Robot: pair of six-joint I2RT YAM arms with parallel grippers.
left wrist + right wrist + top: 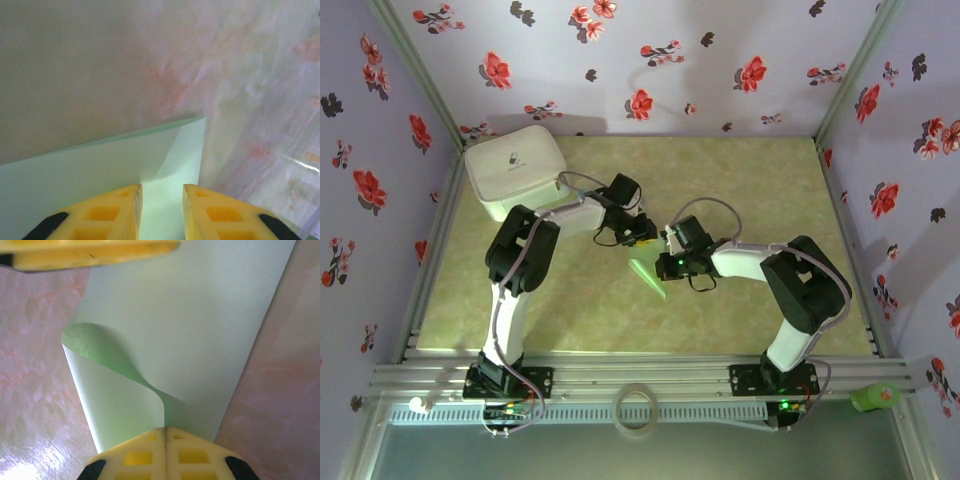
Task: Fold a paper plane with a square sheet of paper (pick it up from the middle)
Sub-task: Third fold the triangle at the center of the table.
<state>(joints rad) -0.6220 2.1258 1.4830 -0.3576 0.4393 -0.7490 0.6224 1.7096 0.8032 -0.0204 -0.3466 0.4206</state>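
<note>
The square sheet of paper [200, 325], part-folded, sits mid-tabletop [770, 180]. We see the right claw [164, 431] pinching its curled flap, and the left claw [162, 195] slightly spread over it. Light, limp and easily creased; we judge edges the best hold.

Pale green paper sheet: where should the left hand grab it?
Pinch the pale green folded paper sheet at the edge between the fingers of the left hand, from the end opposite the right hand clamping it. Thin and curling: only edges offer a hold.
</note>
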